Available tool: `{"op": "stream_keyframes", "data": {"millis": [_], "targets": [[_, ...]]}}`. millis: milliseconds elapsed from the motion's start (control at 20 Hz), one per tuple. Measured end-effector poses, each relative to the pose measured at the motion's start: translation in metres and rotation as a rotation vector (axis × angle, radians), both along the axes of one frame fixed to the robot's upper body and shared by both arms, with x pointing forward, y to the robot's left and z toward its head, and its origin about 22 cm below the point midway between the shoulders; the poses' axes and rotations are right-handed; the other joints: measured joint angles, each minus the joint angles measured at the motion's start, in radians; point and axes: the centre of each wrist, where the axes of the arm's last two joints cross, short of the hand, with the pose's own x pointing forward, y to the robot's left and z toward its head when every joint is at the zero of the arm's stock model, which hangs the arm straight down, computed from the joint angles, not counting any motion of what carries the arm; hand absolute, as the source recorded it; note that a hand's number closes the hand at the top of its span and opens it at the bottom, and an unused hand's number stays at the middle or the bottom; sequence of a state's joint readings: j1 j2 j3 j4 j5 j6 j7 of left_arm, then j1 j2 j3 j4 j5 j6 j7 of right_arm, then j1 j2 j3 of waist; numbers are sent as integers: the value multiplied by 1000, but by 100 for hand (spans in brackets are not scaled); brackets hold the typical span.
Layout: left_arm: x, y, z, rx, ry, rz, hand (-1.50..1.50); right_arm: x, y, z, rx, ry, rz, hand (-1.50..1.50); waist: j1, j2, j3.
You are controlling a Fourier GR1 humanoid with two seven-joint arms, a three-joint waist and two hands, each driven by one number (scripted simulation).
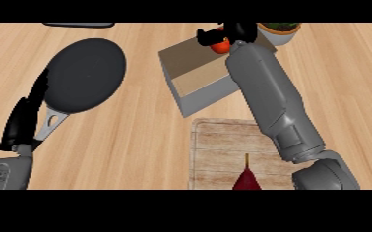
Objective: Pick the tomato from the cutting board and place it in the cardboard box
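Right hand (231, 33) over the far corner of the cardboard box (200, 76), fingers curled around the tomato (219, 44). Left hand (20, 115) at left edge beside the frying pan (83, 76), fingers straight. Cutting board (218, 150) near, below box.

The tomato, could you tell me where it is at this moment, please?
In the head view, the tomato is at top right, held in the right hand over the far edge of the cardboard box, beside a white pot.

The right hand's fingers (218, 34) hold the tomato (220, 44) over the cardboard box (196, 73); the cutting board (218, 147) lies nearer, the pan (83, 76) left.
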State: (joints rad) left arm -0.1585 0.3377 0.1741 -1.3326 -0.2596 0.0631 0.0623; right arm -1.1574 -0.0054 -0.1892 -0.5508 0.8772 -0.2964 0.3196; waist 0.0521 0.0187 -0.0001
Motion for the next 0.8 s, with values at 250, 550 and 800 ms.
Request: {"op": "stream_keyframes", "data": {"millis": [250,550,800], "targets": [[3,-7,1,7,-5,-11,0,3,3,-17,67,33,-23,-150,15,3,0],[4,-6,2,2,-1,-9,0,5,0,-23,137,-69,2,-150,11,5,1],[0,-4,-4,2,0,4,0,9,-8,-14,254,-207,-32,-150,2,2,1]]}}
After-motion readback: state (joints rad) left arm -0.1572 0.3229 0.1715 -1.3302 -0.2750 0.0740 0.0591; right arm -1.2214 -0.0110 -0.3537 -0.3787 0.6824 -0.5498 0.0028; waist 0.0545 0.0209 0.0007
